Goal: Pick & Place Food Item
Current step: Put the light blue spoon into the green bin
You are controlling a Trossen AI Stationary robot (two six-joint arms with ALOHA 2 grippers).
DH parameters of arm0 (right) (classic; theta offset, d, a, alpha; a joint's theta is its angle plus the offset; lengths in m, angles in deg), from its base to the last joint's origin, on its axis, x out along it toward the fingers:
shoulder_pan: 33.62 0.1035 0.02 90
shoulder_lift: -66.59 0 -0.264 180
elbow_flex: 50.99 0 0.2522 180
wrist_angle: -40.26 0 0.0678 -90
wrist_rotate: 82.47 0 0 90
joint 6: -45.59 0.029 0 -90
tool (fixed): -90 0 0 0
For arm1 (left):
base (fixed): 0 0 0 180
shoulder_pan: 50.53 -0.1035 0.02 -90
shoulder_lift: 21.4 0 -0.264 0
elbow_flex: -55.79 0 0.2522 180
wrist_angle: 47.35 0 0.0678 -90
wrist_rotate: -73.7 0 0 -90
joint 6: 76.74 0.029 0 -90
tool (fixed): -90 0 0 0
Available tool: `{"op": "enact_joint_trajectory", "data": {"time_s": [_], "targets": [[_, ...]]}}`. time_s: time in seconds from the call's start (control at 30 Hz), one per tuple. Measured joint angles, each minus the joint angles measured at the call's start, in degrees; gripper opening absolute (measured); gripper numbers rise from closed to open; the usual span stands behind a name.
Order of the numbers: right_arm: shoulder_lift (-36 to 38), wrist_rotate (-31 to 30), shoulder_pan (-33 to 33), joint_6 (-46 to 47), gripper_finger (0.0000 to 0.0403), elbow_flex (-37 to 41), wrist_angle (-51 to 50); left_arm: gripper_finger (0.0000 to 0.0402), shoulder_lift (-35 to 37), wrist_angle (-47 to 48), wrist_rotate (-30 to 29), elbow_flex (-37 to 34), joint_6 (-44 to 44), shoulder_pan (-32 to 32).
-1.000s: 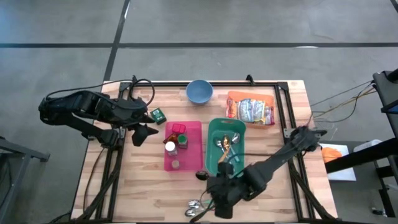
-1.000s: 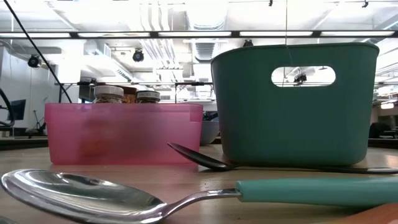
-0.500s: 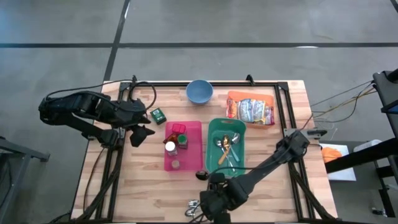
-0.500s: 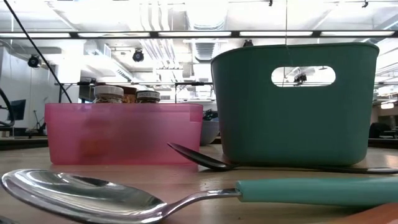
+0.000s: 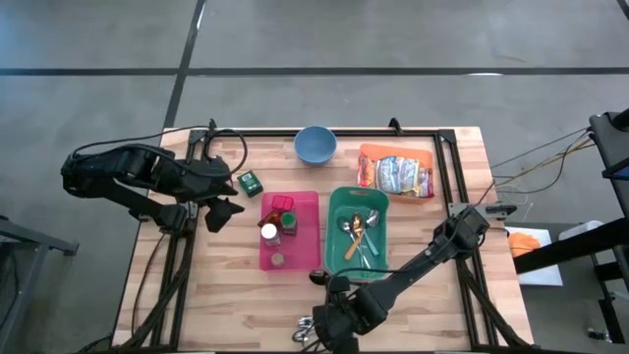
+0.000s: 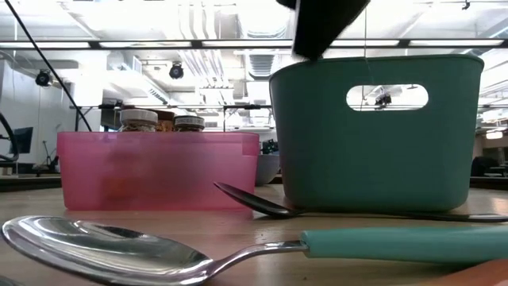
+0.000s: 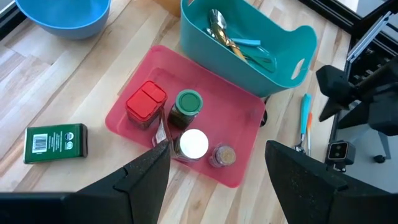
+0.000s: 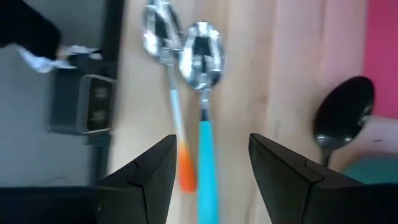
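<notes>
Fingers on the right gripper (image 8: 208,180) stand apart with nothing between them; I see them hanging over 2 spoons at the near edge of the table (image 5: 226,295). One is the teal-handled spoon (image 8: 203,93), the other the orange-handled spoon (image 8: 169,87) just beside it, bowls side by side. I can't see either finger touching a spoon. A black spoon (image 8: 343,118) lies nearby, against the foot of the teal bin (image 5: 334,251). From overhead, my right arm reaches across the front of the table and its gripper (image 5: 329,329) sits right at the near edge.

The left gripper (image 7: 214,180) also has its fingers spread and empty. I have it over the left side of the table, looking toward the pink tray (image 7: 134,93), which holds a red-lidded jar (image 7: 146,102), a green-lidded jar (image 7: 188,104), a white-lidded jar (image 7: 194,144) and a small spice jar (image 7: 222,154). A green box (image 7: 56,143) lies flat on the wood, apart from the tray.

The food packet (image 5: 396,174) rests on an orange tray at the far right corner, well away from both grippers. A blue bowl (image 5: 314,145) sits at the far edge. Inside the teal bin I see more cutlery (image 7: 239,46).
</notes>
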Motion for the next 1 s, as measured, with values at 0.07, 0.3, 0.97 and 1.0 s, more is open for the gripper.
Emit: {"op": "enact_joint_trajectory", "data": {"time_s": [0.07, 0.3, 0.97, 1.0], "targets": [[0.0, -2.4, 0.1, 0.0, 0.0198, 1.4, 0.8, 0.0262, 0.0, 0.0, 0.0, 0.0, 0.0, 0.0], [0.0, -4.1, 0.1, 0.2, 0.0198, 5.9, 1.9, 0.0262, 0.0, 0.4, 0.0, 0.0, 0.2, 0.0], [-0.5, -4.0, 0.9, 0.4, 0.0198, 9.7, 8.7, 0.0262, 0.0, 0.6, 0.0, 0.0, 0.0, 0.0], [-0.5, -4.4, 0.9, 0.4, 0.0198, 8.7, 7.6, 0.0262, 0.0, 0.6, 0.0, 0.0, 0.0, 0.0]]}}
